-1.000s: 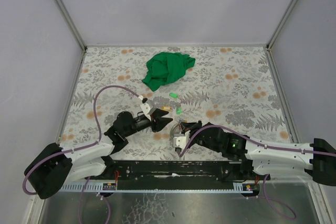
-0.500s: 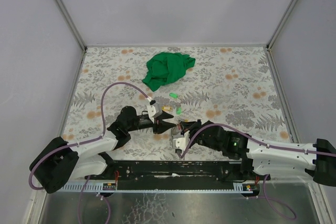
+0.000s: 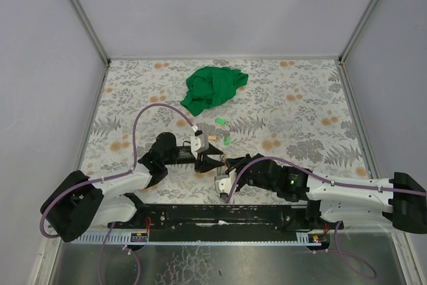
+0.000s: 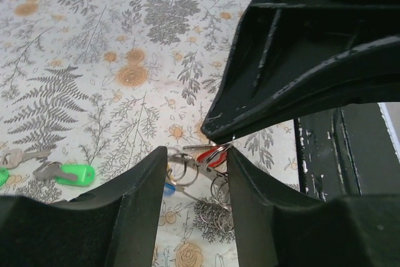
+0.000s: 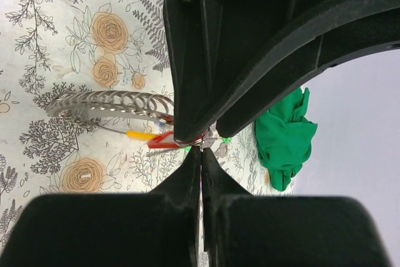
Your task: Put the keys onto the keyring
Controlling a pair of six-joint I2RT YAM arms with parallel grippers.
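My right gripper (image 5: 201, 148) is shut, pinching thin silvery wire of the keyring (image 5: 112, 101), which curves off to the left strung with several small rings. A red-tagged key (image 5: 164, 141) and a yellow-tagged one (image 5: 142, 134) hang on it. My left gripper (image 4: 197, 167) is open, tip to tip with the right gripper (image 3: 223, 168). Its jaws flank the ring cluster (image 4: 219, 195), the red tag (image 4: 215, 153) and a blue tag (image 4: 169, 187). Loose keys with green tags (image 3: 220, 121) (image 3: 227, 141) lie just beyond the left gripper (image 3: 210, 160). One green-tagged key (image 4: 72, 173) also shows in the left wrist view.
A crumpled green cloth (image 3: 212, 88) lies at the back middle of the flower-patterned table (image 3: 300, 98). A small tan item (image 4: 22, 156) lies by the green tags. The black base rail (image 3: 220, 215) runs along the near edge, close behind both grippers.
My left gripper has moved right and now meets the right gripper's tips. The right gripper, still shut on the wire, shifted slightly.
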